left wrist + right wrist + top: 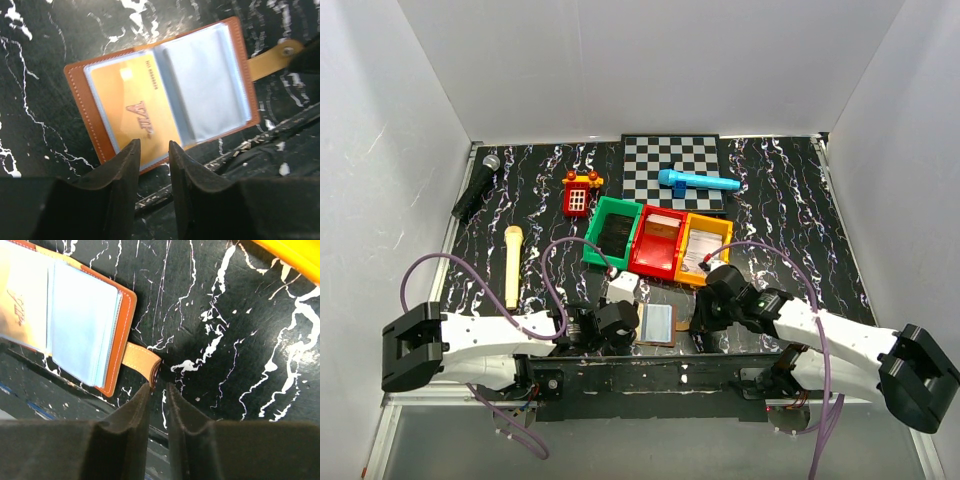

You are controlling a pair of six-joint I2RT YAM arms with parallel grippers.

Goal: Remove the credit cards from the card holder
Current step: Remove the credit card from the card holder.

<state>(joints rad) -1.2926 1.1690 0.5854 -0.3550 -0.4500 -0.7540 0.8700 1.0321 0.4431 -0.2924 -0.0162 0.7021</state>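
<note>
- Though part-open and empty, the left claw (151,146) could nip leather, not the credit card (125,107).
- Right claw (158,386), nearly closed by the strap (141,359), hold unclear: card holder (125,320) may slide.

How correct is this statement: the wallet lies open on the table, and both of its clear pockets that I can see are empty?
One detail is wrong. The wallet does lie open on the table, but only one of the visible clear pockets is empty. The other holds a gold card marked VIP. The left wrist view shows this most clearly.
</note>
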